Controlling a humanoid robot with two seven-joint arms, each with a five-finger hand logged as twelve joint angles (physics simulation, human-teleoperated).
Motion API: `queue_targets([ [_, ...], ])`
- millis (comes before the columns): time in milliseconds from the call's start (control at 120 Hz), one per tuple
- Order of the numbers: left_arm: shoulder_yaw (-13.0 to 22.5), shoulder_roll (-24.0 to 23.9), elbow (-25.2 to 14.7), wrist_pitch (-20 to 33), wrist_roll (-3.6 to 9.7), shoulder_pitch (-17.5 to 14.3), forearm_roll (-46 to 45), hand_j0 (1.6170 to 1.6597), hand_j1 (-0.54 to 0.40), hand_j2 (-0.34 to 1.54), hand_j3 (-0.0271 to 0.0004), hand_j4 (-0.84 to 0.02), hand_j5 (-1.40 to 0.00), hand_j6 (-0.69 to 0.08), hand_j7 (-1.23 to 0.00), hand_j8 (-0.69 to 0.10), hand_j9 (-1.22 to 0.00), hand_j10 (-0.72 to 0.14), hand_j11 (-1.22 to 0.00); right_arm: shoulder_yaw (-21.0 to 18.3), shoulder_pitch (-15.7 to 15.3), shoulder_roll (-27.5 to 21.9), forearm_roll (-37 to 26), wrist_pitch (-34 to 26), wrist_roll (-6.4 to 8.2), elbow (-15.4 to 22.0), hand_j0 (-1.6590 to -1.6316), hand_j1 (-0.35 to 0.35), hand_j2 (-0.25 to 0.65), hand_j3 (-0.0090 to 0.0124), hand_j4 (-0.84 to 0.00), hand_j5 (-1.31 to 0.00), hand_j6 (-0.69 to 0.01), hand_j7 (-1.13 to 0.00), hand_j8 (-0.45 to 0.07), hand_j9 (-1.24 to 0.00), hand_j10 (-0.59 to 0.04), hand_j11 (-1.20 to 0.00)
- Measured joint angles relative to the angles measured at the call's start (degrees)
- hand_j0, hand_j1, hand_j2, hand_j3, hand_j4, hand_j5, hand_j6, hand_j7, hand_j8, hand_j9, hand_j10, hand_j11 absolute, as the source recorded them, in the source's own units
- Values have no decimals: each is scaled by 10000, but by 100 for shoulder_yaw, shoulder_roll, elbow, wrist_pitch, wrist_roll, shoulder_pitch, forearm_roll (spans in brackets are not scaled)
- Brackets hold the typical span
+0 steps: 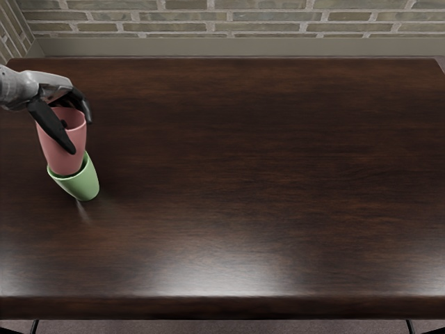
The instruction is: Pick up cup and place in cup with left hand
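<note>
Worktop and left hand with two cups, head view. Clock directions are read from the centre of the view unless another hub is given. The dark wooden table (pixel 243 167) occupies most of the field, its grain running roughly from nine to three o'clock and a pale sheen lying toward six. A brick wall (pixel 208 15) spans the far side at twelve o'clock, with a plain band (pixel 229 46) along its foot. The left hand (pixel 75 125), grey at the wrist and black at the digits, enters from the edge between nine and ten o'clock. It is closed about the pink cup (pixel 62 153): one long digit slants down the near outer face toward five o'clock, while other fingers curve over the rim on the two o'clock side. The pink cup, the larger in view, lies just past nine o'clock, mouth upward, its lower end at the mouth of the green cup (pixel 82 186) and seemingly just within it; the exact depth cannot be told. The green cup, smallest of these items, stands on the table close to nine o'clock. Its mouth points toward eleven o'clock from its base; whether it is truly tilted cannot be determined.
</note>
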Motion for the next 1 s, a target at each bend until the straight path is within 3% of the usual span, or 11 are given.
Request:
queue_targets([
  [8,0,-8,0,1,0,-1,2,16419,-1065,1159,0,-6477,-11038,-2804,-10442,-1492,-10301,-2444,-10492,0,0,0,0,0,0,0,-16581,-3140,-59,0,-295,-381,-295,-381,-295,-381,-294,-381],
  [42,6,-16,0,-3,1,-3,26,16424,-1037,1012,0,-6584,-10969,-2694,-10458,-1171,-10245,-1443,-10430,0,1,0,0,0,1,0,-16581,-3140,-59,0,-294,-381,-294,-381,-294,-381,-293,-381],
  [175,12,-18,-21,18,6,-28,-20,16448,-1688,846,0,-6496,-10397,-2470,-10197,-863,-9799,-1002,-9836,-2,3,0,-1,0,3,0,-16581,-3139,-57,0,-292,-381,-293,-381,-293,-381,-292,-381],
  [308,-2,-18,-20,261,3,-36,-81,16509,-1333,832,0,-5105,-7772,-3091,-7664,-2066,-7427,-2091,-7427,-5,3,0,-1,0,3,0,-16581,-3139,-58,0,-293,-381,-294,-381,-294,-381,-293,-381],
  [450,-7,15,-29,337,2,-46,-96,16544,-1075,791,0,-4358,-6240,-3358,-6184,-2842,-6062,-2862,-6061,-3,25,0,0,0,3,-1,-16581,-3139,-58,0,-294,-381,-295,-381,-294,-381,-294,-381],
  [783,-9,-25,-37,362,1,-100,-105,16573,-861,758,0,-3782,-4989,-3593,-4975,-3492,-4943,-3526,-4960,1,38,0,0,0,3,-1,-16581,-3139,-59,0,-294,-381,-295,-381,-295,-381,-294,-381],
  [1000,-9,-155,-35,363,1,-381,-472,16578,-325,666,0,-3265,-4250,-3203,-4243,-3169,-4231,-3176,-4236,-1,39,0,0,0,3,-4,-16581,-3139,-59,0,-295,-381,-296,-381,-295,-381,-294,-381],
])
